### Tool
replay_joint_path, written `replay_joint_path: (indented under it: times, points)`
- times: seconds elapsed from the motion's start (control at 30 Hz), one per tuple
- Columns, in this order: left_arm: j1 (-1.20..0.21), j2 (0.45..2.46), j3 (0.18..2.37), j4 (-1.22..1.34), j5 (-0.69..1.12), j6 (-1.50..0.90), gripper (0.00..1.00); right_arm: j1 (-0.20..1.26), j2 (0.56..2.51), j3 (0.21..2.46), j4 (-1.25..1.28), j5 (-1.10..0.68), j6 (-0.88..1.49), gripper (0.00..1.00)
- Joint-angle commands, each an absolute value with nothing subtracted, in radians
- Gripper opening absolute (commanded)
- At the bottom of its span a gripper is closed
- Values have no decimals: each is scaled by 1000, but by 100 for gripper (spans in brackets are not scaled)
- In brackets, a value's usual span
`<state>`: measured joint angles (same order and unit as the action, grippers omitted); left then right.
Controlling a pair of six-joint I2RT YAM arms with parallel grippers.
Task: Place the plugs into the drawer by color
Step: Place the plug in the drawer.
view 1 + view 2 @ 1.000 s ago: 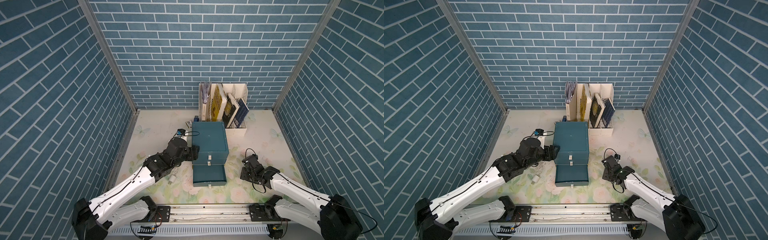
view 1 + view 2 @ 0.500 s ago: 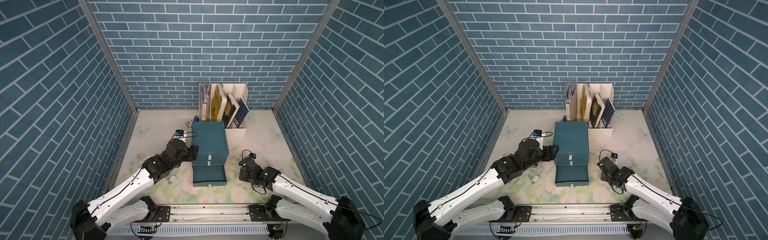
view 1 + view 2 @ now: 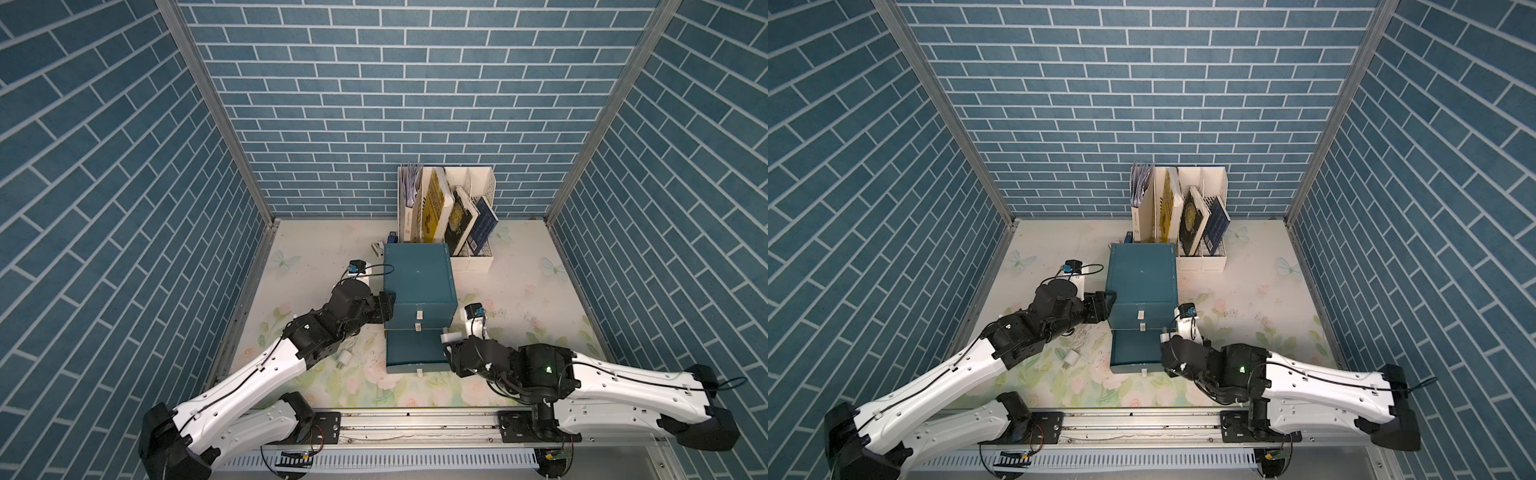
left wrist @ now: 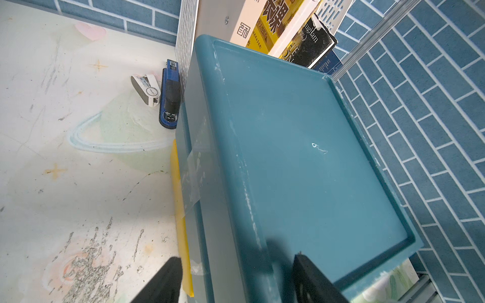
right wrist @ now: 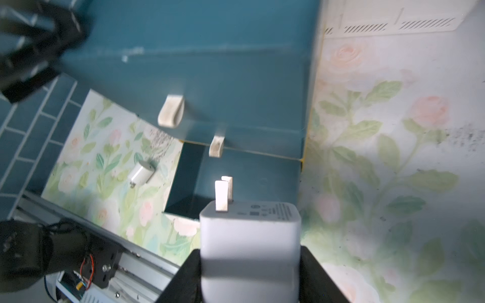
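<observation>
White plug (image 5: pixel 249 236) between right fingers (image 5: pixel 322 278) — prongs toward open drawer (image 5: pixel 262 178).

Floral table (image 3: pixel 519 270) bears teal box (image 3: pixel 417 274), book rack (image 3: pixel 473 262), white plug (image 3: pixel 345 357).

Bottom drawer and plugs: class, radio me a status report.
Right gripper shut on white plug, by the open bottom drawer. Left gripper straddles box edge, grip unclear. Second white plug loose on mat. Nothing blocking the drawer.
</observation>
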<state>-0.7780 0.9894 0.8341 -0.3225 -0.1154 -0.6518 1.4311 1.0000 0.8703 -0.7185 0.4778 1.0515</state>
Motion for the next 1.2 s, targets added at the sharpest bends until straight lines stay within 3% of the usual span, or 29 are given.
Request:
replay_joint_path:
  times: [0.0,0.43,1.1,1.13,1.17]
  points:
    - [-774,999,813,-333,-126,-656,71,1455,1066,845,-673,440,1107,0]
    - [-774,960,816,-369,-135,-657,71,1275,1232,783,-512,345,1076,0]
    - [-773,978,822,-368,-148,-660,76,1284,1328,748,-483,316,1146,0]
    - [-773,977,829,-376,-149,-666,76,1282,1331,753,-482,323,1142,5]
    - [-773,972,836,-383,-152,-669,76,1281,1333,759,-482,329,1139,19]
